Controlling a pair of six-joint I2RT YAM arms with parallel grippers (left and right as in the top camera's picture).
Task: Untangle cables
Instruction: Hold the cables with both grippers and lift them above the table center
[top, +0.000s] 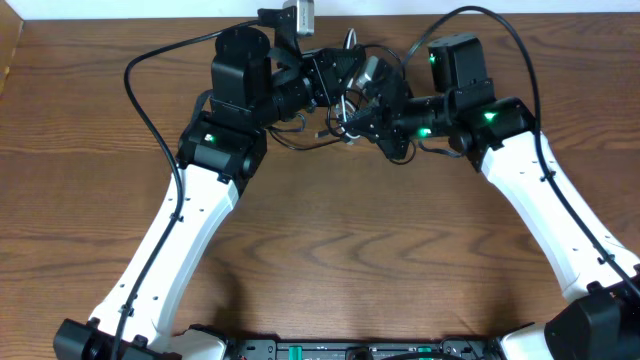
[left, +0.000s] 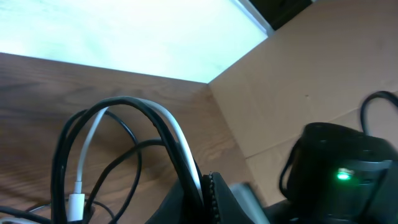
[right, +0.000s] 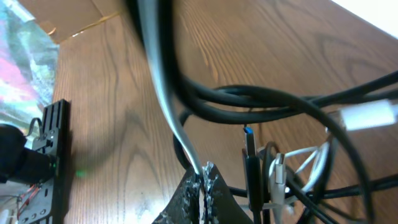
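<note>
Fig.: The cables (top: 345, 120) are bunched in a tangle at the far centre of the counter (top: 330, 250), betw. the two claws. The left claw (left: 208, 193) is closed, w/ a white cable (left: 179, 137) and blk strands pinched at its tips and looped upward. The right claw (right: 203, 183) is likewise closed on a pale strand, w/ a white plug (right: 367, 116) seen just beside the blk loops.

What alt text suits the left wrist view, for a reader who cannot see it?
Black and white cables loop up from the left gripper, which pinches them at the bottom edge. Behind is a wooden table; the right arm, green light glowing, sits lower right.
</note>
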